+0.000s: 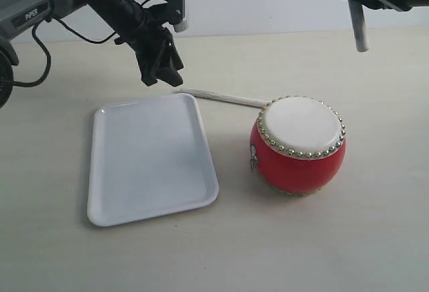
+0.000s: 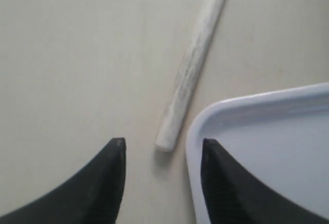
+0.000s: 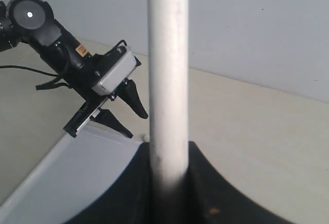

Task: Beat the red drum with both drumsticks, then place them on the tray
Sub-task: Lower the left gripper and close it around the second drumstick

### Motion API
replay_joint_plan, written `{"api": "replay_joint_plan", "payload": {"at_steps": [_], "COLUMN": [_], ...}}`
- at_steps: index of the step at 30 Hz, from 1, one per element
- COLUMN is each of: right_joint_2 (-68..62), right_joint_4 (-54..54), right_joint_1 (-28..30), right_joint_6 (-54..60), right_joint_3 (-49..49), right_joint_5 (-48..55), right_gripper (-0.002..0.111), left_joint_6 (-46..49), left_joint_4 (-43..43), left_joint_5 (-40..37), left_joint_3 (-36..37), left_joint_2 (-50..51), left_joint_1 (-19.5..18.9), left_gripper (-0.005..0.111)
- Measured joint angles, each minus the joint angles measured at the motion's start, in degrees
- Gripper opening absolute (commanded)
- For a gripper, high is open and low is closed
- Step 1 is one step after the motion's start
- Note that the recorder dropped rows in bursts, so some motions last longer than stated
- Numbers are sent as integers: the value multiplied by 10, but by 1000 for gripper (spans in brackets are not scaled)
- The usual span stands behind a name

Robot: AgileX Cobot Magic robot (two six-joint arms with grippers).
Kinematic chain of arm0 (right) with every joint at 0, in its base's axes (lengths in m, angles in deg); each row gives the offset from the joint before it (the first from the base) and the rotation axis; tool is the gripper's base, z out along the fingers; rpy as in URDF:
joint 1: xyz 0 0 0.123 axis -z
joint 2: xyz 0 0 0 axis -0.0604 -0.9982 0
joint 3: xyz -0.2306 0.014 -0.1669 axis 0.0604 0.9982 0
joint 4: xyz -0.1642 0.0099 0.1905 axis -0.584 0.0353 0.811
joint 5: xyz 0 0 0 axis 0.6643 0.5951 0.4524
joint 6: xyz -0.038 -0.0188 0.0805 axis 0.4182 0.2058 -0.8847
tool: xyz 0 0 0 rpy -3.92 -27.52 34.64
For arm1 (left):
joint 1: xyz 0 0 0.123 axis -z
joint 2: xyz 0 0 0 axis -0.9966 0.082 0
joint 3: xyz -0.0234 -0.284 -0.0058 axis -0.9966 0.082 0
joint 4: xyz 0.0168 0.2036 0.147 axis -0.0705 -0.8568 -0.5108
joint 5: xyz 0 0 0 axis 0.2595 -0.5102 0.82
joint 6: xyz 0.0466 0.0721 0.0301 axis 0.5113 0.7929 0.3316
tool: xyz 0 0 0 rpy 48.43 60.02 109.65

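left pincer (image 1: pixel 164 74): black, jaws part open and empty, poised over the butt end of the lying drumstick.
tray (image 1: pixel 147 165): glossy white rectangular plastic, rounded corners, low raised rim; flat on the pale desk (image 1: pixel 335 238) with nothing in it.
lying drumstick (image 1: pixel 221 96): thin pale cream wooden stick on the desk, running from just beside the tray's far corner to the drum's back edge; whether it touches the drum cannot be told.
red drum (image 1: pixel 298 165): small barrel shape, glossy red body, cream skin ringed with gold studs; upright, right of the tray and apart from it.
right pincer (image 1: pixel 355 1): closed on the held drumstick (image 1: pixel 359 27), a matching pale stick pointing downward, raised well clear of the drum.
handling: the sticks are probably light, stiff, smooth and apt to roll; best gripped across the shaft near the butt, minding the tray rim close by.
views: only the left wrist view shows the butt lying between the fingertips, off the rim; only the right wrist view shows the shaft seated between the fingers; only the exterior view shows the drum.
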Motion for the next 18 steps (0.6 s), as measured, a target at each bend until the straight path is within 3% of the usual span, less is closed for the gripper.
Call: {"api": "replay_joint_plan", "payload": {"at_steps": [3, 7, 10, 18], "right_joint_2": [0, 0, 0, 0], "right_joint_4": [0, 0, 0, 0], "right_joint_1": [0, 0, 0, 0], "right_joint_6": [0, 0, 0, 0], "right_joint_3": [0, 0, 0, 0], "right_joint_5": [0, 0, 0, 0], "right_gripper": [0, 0, 0, 0], "left_joint_6": [-21, -45, -47, -9], "left_joint_4": [-53, -78, -79, -55], "left_joint_5": [3, 28, 37, 61], "left_joint_3": [0, 0, 0, 0], "left_joint_2": [0, 0, 0, 22], "left_joint_1": [33, 65, 68, 58], "left_gripper": [47, 60, 63, 55]}}
